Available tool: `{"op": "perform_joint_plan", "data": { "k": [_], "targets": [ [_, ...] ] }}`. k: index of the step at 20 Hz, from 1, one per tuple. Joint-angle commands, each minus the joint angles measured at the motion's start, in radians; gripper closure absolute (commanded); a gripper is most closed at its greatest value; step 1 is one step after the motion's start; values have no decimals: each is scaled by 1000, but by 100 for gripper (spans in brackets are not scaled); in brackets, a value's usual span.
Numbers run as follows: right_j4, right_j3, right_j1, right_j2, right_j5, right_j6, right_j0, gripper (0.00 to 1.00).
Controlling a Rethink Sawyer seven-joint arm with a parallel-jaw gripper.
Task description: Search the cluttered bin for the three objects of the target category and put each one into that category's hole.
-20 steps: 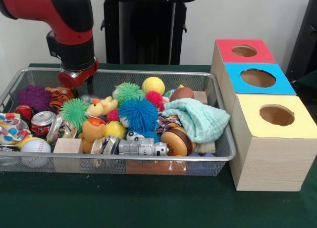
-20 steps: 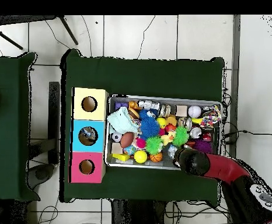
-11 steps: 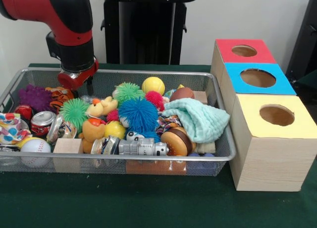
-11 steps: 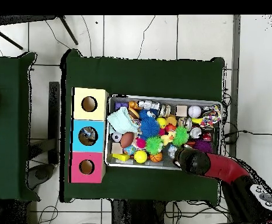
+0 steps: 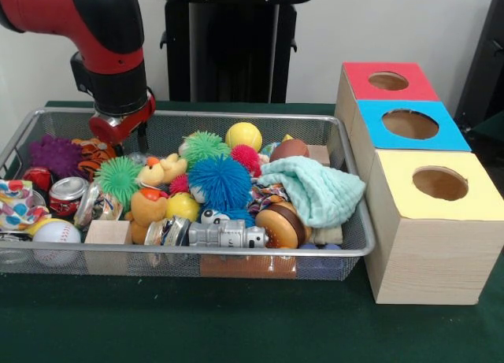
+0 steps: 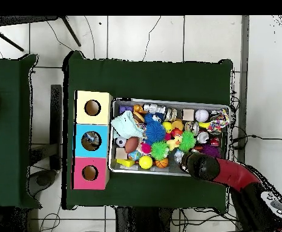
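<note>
So the bin [image 5: 346,249] is a wire mesh tray on a green table [image 5: 236,324], and it's absolutely stuffed. We've got a big blue spiky ball [image 5: 219,182] dead centre, green spiky balls [image 5: 118,178] on either side of a plush duck [image 5: 161,171], a pink spiky one [image 5: 246,158] and a plain yellow ball [image 5: 243,135] toward the back. A mint cloth [image 5: 315,191] is draped over the right end, lying on top of other stuff there. Up front there's a baseball [image 5: 55,233], a wooden block [image 5: 107,232], a silver toy robot [image 5: 223,235] and a brown donut thing [image 5: 277,225]. A crushed can [image 5: 67,196] and a purple fuzzy toy [image 5: 55,155] sit at the left end.

The gripper [image 5: 120,131] hangs over the back left corner, just to the right of a tiger-striped toy [image 5: 96,153]. We can't tell how wide it's open or whether it's got anything; the wrist blocks it in both views.

Just right of the bin, touching it, is a row of three wooden boxes with round holes: red [image 5: 388,81], blue [image 5: 409,124], yellow [image 5: 439,183]. From overhead, something shows inside the blue one's hole [image 6: 91,141].

Floor's pale tile [image 6: 167,36], with a second green table [image 6: 7,121] off to the side.
</note>
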Motion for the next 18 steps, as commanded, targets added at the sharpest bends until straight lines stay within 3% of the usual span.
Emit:
{"op": "perform_joint_plan", "data": {
  "k": [1, 6, 11, 18],
  "targets": [
    [-16, -161, 278, -12, -87, 201, -31, 100],
    [27, -109, 226, -14, -51, 231, -22, 100],
    [87, -17, 104, -15, 38, 254, 5, 100],
    [133, 48, 3, -25, 98, 252, 35, 100]
  ]
}}
